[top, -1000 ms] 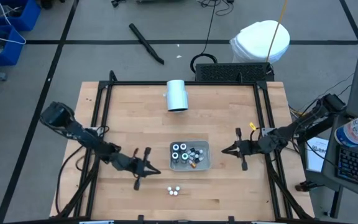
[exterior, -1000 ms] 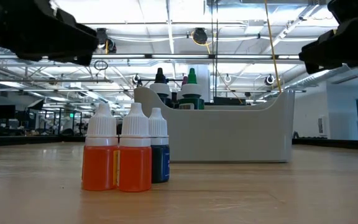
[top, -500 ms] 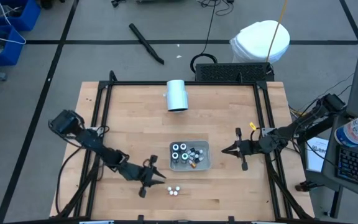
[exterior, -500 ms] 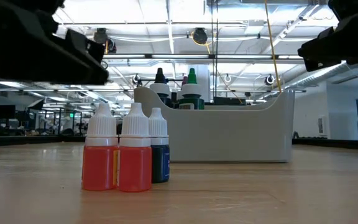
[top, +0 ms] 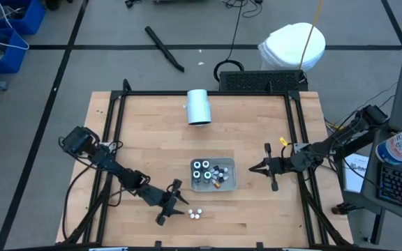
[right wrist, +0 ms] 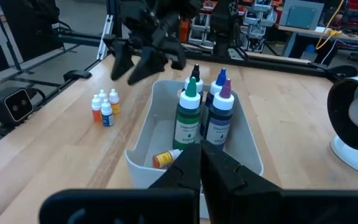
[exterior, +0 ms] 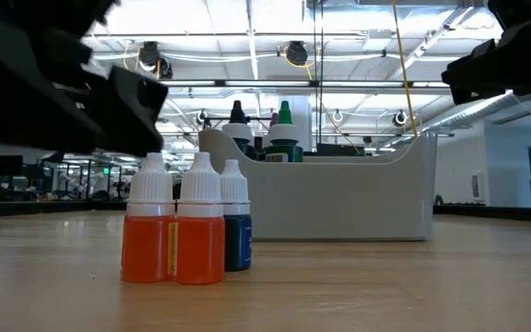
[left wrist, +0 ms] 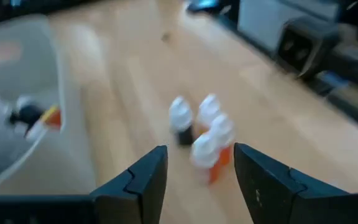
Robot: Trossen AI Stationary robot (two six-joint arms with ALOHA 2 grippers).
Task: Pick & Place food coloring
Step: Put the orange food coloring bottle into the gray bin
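Four tiny white-capped food coloring bottles (top: 195, 214), three orange and one blue, stand upright in a cluster (exterior: 182, 226) on the wooden table near its front edge. My left gripper (top: 181, 203) is open just left of them, low over the table. In its wrist view the fingers (left wrist: 201, 152) point at the cluster (left wrist: 201, 134) and touch nothing. The grey tray (top: 229, 183) behind them holds more bottles. My right gripper (top: 252, 168) is shut (right wrist: 201, 155), off the tray's right end and above the table.
The tray (right wrist: 143, 140) holds taller green, blue and purple-topped bottles (right wrist: 191, 118) and a small orange one lying down (right wrist: 165, 159). A white cylinder (top: 199, 107) lies at the table's far side. Black frame rails (top: 117, 132) run along the table's edges.
My left gripper has moved toward the table's right and near edges and sunk lower, closing in on the four small bottles. Its fingers have spread apart. The bottles and the tray have stayed where they were.
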